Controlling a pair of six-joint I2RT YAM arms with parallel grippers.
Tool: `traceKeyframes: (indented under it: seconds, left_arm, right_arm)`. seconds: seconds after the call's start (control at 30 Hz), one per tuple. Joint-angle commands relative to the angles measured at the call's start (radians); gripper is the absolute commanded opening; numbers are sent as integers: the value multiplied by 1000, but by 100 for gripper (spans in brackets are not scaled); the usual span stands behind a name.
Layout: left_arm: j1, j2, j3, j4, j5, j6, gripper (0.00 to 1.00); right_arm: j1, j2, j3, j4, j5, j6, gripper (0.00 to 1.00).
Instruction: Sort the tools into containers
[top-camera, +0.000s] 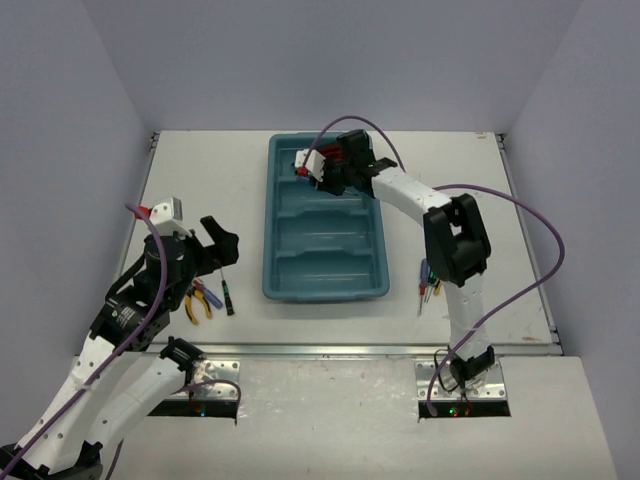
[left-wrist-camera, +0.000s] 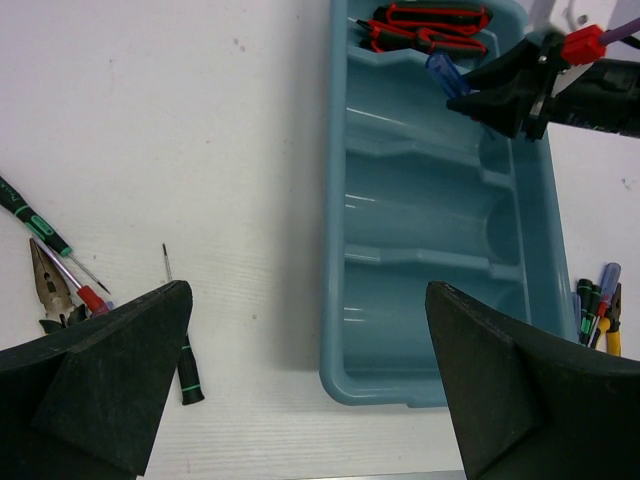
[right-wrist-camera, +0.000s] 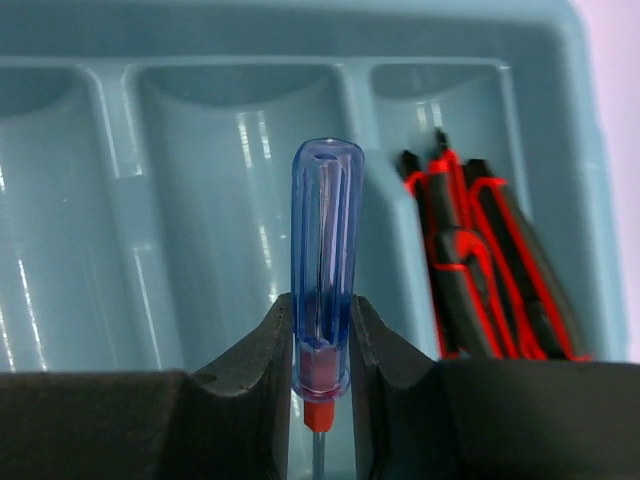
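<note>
White table (top-camera: 200, 170) | right tool (right-wrist-camera: 320, 320) over tray (top-camera: 275, 250), clamping blue screwdriver (right-wrist-camera: 325, 250) | left tool (left-wrist-camera: 307, 290) spread wide, hovering

Background stuff on my feed: the table (top-camera: 200, 170) is plain off-white and matte, and on the left wrist cam I can spot a couple of tiny dark specks (left-wrist-camera: 240, 43) on it. Pale lavender-grey walls (top-camera: 330, 60) box it in on the left, back and right. A metal rail (top-camera: 320, 350) runs along the near edge. Below that there's a scuffed grey shelf (top-camera: 320, 430) with a left plate (top-camera: 228, 368) and a right plate (top-camera: 500, 395), both metal. Little red and green lights (top-camera: 200, 408) glow at each.
</note>
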Motion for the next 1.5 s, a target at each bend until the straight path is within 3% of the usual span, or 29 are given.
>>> traceKeyframes:
  seconds: [0.0, 0.17, 0.37, 0.43, 0.53, 0.63, 0.73, 0.8, 0.93, 1.2, 1.47]
  left_arm:
    - [-3, -5, -5, 56, 12, 20, 100]
    - [-3, -6, -7, 57, 15, 22, 100]
    - [-4, -11, -6, 60, 19, 24, 100]
    - [-3, -12, -7, 60, 20, 25, 100]
    - [-3, -14, -7, 60, 21, 26, 100]
    - [-3, -15, -7, 62, 24, 30, 100]
    - [-3, -17, -10, 69, 32, 34, 100]
    - [-2, -13, -9, 71, 38, 37, 100]
    - [-1, -12, -6, 65, 32, 34, 100]
    - [-1, -53, -14, 70, 30, 33, 100]
    - [-1, -41, -13, 76, 45, 37, 100]
  right_arm:
    - [15, 2, 58, 29, -3, -50, 32]
    - [25, -19, 97, 25, 61, 21, 55]
    - [22, -131, 105, 31, 226, 149, 57]
    - [9, -215, 84, 21, 371, 361, 61]
    - [-34, -354, -33, -61, 679, 762, 90]
    - [-68, -590, -315, -166, 629, 947, 96]
    - [-86, -813, -616, -128, 725, 1071, 96]
    - [-115, -893, -729, -148, 778, 1162, 93]
    - [-174, -946, -882, -170, 745, 1266, 86]
    - [-177, -828, -972, -161, 781, 1366, 59]
    - [-176, -747, -983, -111, 746, 1394, 47]
